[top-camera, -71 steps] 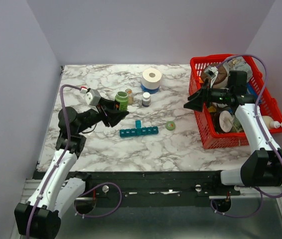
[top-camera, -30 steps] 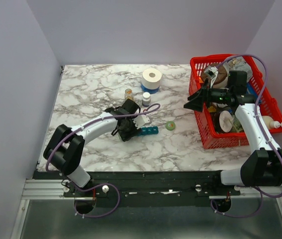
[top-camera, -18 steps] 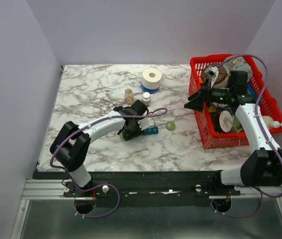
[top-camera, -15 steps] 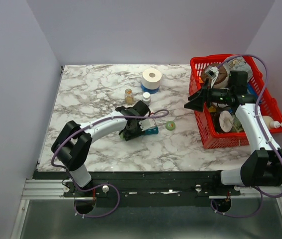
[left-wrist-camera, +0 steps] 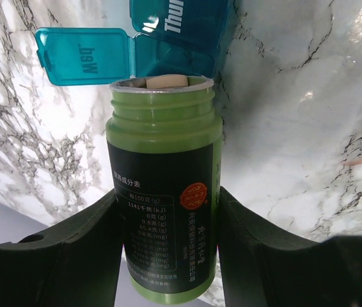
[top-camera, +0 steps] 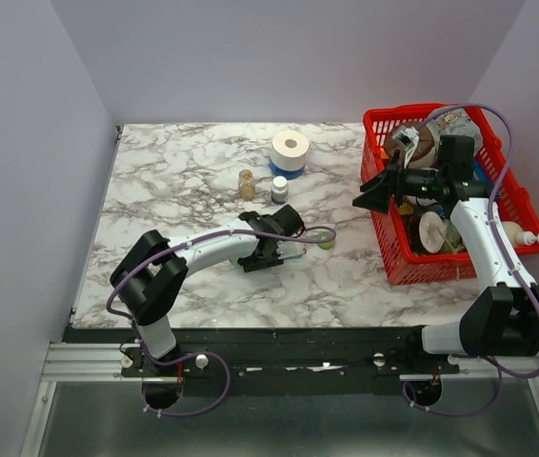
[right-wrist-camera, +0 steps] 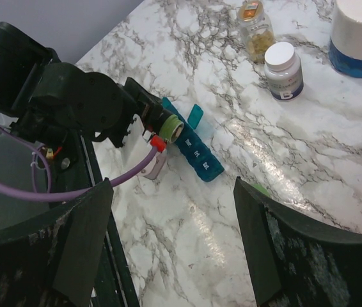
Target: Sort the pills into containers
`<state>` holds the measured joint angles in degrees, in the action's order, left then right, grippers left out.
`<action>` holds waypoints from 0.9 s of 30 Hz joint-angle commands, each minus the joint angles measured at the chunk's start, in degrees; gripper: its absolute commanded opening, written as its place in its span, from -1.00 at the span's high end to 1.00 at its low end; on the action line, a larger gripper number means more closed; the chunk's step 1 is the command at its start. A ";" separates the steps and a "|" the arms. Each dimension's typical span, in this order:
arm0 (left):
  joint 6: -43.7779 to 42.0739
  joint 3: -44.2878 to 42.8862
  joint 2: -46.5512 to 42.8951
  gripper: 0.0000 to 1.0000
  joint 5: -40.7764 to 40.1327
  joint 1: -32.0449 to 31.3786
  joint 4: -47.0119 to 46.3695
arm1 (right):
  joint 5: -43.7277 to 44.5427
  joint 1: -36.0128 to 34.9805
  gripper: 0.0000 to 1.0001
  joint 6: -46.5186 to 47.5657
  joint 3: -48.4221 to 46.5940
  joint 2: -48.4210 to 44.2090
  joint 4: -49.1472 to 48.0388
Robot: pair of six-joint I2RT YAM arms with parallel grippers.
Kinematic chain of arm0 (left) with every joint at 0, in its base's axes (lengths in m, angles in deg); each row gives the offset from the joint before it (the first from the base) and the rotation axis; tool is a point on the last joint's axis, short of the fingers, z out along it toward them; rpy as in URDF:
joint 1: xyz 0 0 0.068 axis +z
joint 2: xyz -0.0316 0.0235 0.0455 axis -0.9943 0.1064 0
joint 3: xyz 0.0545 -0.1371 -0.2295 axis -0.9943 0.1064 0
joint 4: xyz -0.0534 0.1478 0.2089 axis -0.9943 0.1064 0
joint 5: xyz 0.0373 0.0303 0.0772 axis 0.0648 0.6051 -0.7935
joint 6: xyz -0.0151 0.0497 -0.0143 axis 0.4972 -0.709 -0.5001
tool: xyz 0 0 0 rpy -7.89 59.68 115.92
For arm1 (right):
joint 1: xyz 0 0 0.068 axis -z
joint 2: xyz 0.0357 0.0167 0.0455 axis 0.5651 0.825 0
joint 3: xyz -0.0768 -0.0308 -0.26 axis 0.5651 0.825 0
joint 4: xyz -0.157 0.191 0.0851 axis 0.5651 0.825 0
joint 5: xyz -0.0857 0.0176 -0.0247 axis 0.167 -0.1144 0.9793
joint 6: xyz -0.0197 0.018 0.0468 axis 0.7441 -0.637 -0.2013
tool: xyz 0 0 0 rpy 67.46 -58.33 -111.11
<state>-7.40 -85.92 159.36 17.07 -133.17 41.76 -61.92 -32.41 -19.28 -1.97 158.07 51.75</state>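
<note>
Lying just beyond left hand [left-wrist-camera: 165, 238] (organizer [left-wrist-camera: 187, 25])

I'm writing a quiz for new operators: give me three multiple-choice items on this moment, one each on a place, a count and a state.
1. Where is the green bottle's mouth? A pointing straight up; B at the pill organizer's open compartment; C in a cup.
2. How many small bottles stand upright beyond the organizer? A two; B four; C none.
3. The right pincer is: A shut on a lid; B shut on a pill; C open, holding nothing.
1 B: the mouth sits at the flipped-open Wed lid. 2 A: an amber bottle and a white-capped bottle. 3 C: its jaws stand wide, nothing between.
</note>
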 commanded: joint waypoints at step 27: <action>-6.81 2.95 1.81 1.00 -18.09 -6.53 -3.45 | -2.55 0.72 -0.71 1.10 -1.45 0.23 1.33</action>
<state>-12.34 -82.97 160.00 4.41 -139.26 39.50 -62.48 -32.04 -19.28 -1.97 158.07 51.88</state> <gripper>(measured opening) 0.600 0.853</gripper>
